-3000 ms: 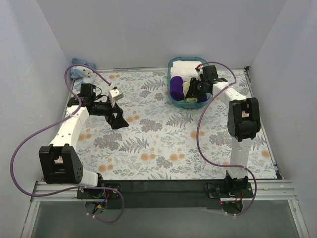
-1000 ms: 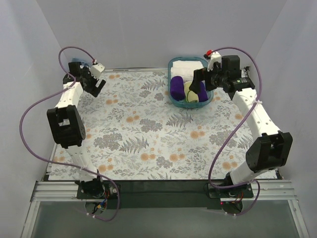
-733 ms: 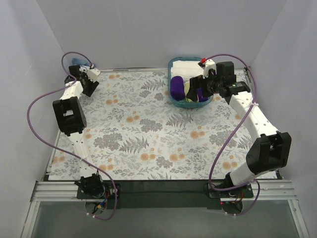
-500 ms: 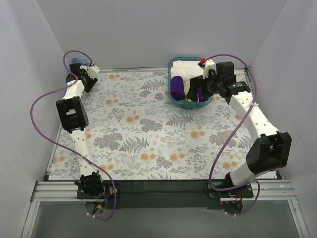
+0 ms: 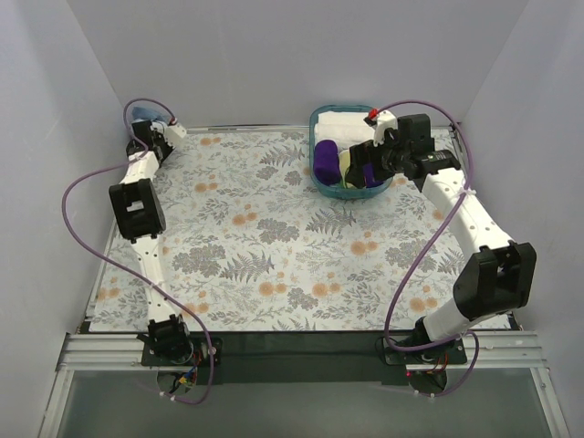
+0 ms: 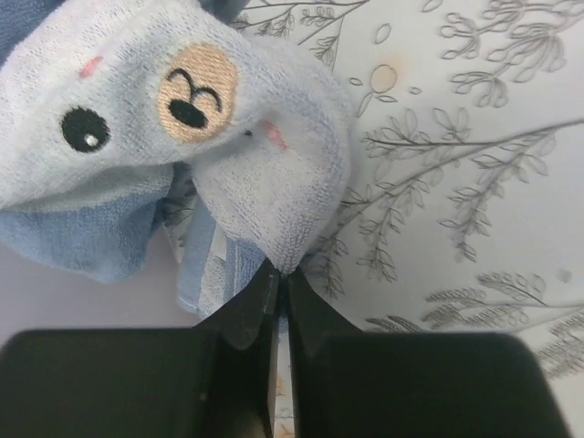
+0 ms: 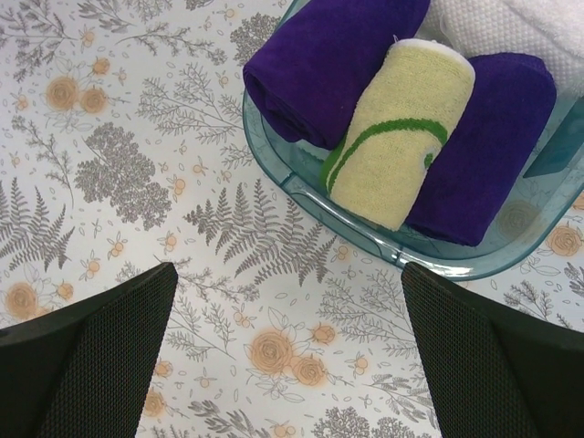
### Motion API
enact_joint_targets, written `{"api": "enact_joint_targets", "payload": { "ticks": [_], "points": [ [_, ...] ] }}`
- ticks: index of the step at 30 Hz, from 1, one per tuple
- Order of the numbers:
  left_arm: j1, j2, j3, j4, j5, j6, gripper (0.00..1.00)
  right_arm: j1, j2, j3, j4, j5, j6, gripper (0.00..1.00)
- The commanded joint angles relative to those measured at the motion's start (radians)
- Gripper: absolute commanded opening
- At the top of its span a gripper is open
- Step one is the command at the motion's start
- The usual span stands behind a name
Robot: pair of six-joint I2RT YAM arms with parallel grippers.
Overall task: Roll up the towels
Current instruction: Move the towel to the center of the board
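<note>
The light blue towel (image 6: pixel 228 137), stitched with a small face, lies bunched in the table's back left corner (image 5: pixel 140 113). My left gripper (image 6: pixel 278 270) is shut on its hanging corner, and in the top view the left gripper (image 5: pixel 151 137) sits right at that corner. The pale yellow-green towel (image 7: pixel 401 132) with a green swirl lies rolled in the teal basket (image 7: pixel 365 228) between two purple rolls. My right gripper (image 7: pixel 287 274) hovers open over the cloth just in front of the basket, holding nothing. From above, the right gripper (image 5: pixel 361 166) overlaps the basket (image 5: pixel 313 123).
Purple rolls (image 7: pixel 328 64) and a white folded towel (image 7: pixel 511 23) share the basket. The floral tablecloth (image 5: pixel 274 246) covers the table. White walls close in at the back and sides, tight against the left arm's corner.
The left arm stretched further into the back left corner and its jaws closed on the blue towel's corner. The right gripper rose from the basket and opened, then held still.
</note>
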Motion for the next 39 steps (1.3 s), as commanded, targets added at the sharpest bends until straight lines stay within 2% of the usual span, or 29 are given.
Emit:
{"api": "enact_joint_targets", "payload": {
  "ticks": [1, 3, 4, 5, 7, 8, 9, 10, 12, 13, 15, 17, 19, 22, 25, 29, 32, 36, 39],
  "points": [
    [-0.002, -0.136, -0.153, -0.198, 0.171, -0.037, 0.0, 0.0, -0.06, 0.015, -0.019, -0.006, -0.069, 0.98],
    [-0.02, -0.258, -0.271, -0.241, 0.305, -0.038, 0.0, -0.001, -0.082, -0.004, -0.038, -0.02, -0.149, 0.99],
    [-0.034, -0.371, -0.332, -0.304, 0.321, -0.031, 0.0, -0.004, -0.1, -0.01, -0.052, -0.035, -0.173, 0.98],
    [-0.046, -0.425, -0.439, -0.339, 0.345, -0.029, 0.0, -0.007, -0.108, -0.014, -0.087, -0.049, -0.202, 0.98],
    [-0.077, -0.537, -0.553, -0.422, 0.445, -0.029, 0.0, -0.013, -0.144, -0.054, -0.112, -0.058, -0.278, 0.98],
    [-0.086, -0.642, -0.613, -0.467, 0.472, -0.055, 0.0, -0.015, -0.16, -0.071, -0.13, -0.07, -0.31, 0.98],
    [-0.107, -0.698, -0.732, -0.499, 0.498, -0.057, 0.0, -0.016, -0.177, -0.091, -0.141, -0.083, -0.339, 0.98],
    [-0.121, -0.749, -0.788, -0.548, 0.541, -0.061, 0.0, -0.016, -0.201, -0.131, -0.147, -0.072, -0.358, 0.98],
    [-0.185, -0.887, -0.932, -0.608, 0.601, -0.054, 0.0, -0.021, -0.215, -0.151, -0.186, -0.078, -0.402, 0.98],
    [-0.218, -0.925, -0.969, -0.687, 0.677, -0.043, 0.01, -0.021, -0.221, -0.159, -0.202, -0.077, -0.414, 0.98],
    [-0.326, -1.048, -1.038, -0.735, 0.765, -0.031, 0.22, -0.021, -0.232, -0.16, -0.244, -0.084, -0.433, 0.98],
    [-0.408, -1.126, -1.046, -0.748, 0.813, -0.085, 0.39, -0.021, -0.247, -0.156, -0.279, -0.101, -0.434, 0.98],
    [-0.42, -1.193, -0.985, -0.752, 0.79, -0.13, 0.69, -0.021, -0.264, -0.163, -0.307, -0.13, -0.433, 0.99],
    [-0.417, -1.216, -0.837, -0.809, 0.715, -0.173, 0.72, -0.015, -0.289, -0.214, -0.322, -0.188, -0.419, 0.95],
    [-0.417, -1.2, -0.706, -0.872, 0.615, -0.218, 0.68, 0.01, -0.315, -0.264, -0.322, -0.196, -0.408, 0.87],
    [-0.414, -1.225, -0.709, -0.819, 0.497, -0.267, 0.51, 0.046, -0.324, -0.274, -0.31, -0.189, -0.381, 0.75],
    [-0.416, -1.205, -0.736, -0.751, 0.416, -0.27, 0.45, 0.082, -0.312, -0.272, -0.296, -0.184, -0.355, 0.69],
    [-0.416, -1.107, -0.74, -0.7, 0.371, -0.25, 0.56, 0.143, -0.298, -0.28, -0.281, -0.178, -0.315, 0.69],
    [-0.416, -1.021, -0.782, -0.661, 0.377, -0.178, 0.57, 0.166, -0.286, -0.28, -0.27, -0.176, -0.299, 0.7]
  ]
}}
